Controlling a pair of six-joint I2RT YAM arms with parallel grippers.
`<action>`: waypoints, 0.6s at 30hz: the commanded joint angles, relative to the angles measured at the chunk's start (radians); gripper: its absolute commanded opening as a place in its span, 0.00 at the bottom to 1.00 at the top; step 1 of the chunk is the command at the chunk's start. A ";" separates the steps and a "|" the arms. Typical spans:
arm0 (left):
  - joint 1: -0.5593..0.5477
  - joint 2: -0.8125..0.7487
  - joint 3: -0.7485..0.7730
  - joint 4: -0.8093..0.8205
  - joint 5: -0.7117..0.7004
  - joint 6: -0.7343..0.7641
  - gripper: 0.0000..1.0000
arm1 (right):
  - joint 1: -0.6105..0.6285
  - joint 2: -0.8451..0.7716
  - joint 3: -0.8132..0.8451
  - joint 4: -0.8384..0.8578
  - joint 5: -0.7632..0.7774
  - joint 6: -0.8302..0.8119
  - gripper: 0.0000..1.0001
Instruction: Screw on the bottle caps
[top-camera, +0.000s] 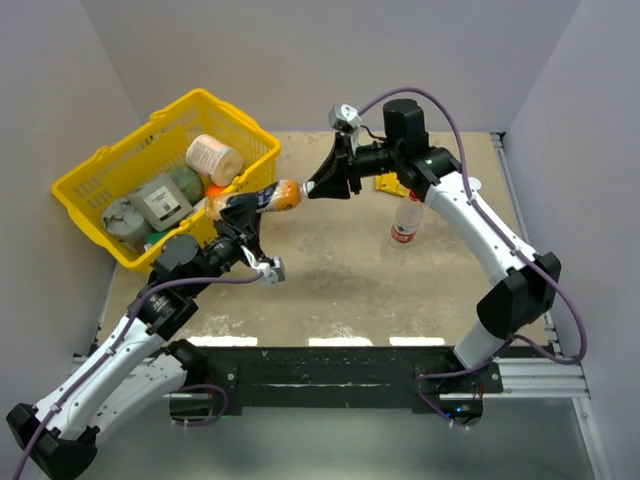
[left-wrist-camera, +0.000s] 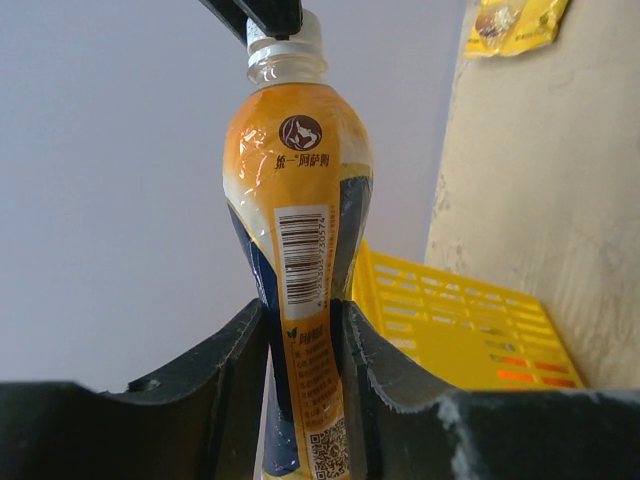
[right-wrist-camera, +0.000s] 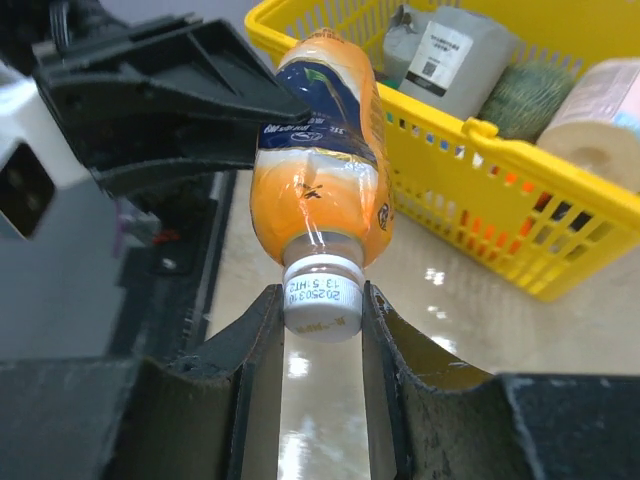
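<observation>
The left gripper clamps the lower body of the orange plastic drink bottle. The right gripper pinches its small white screw cap between both fingers. Light, stiff and probably slick, the cap wants a square hold on its side wall.

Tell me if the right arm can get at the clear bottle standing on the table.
Probably not yet. The right arm has its jaws closed on the white cap of the orange bottle the left arm holds. The clear bottle stands free beside its forearm, so letting go should suffice.
</observation>
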 joint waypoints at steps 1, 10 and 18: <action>-0.016 0.005 -0.018 0.146 0.006 0.091 0.00 | 0.015 0.027 0.046 0.089 -0.110 0.425 0.00; -0.011 0.095 0.146 0.088 -0.225 -0.455 0.00 | -0.152 -0.053 0.051 0.293 -0.005 0.516 0.82; 0.000 0.116 0.158 0.146 -0.116 -0.755 0.00 | -0.224 -0.122 -0.162 0.642 0.045 0.706 0.99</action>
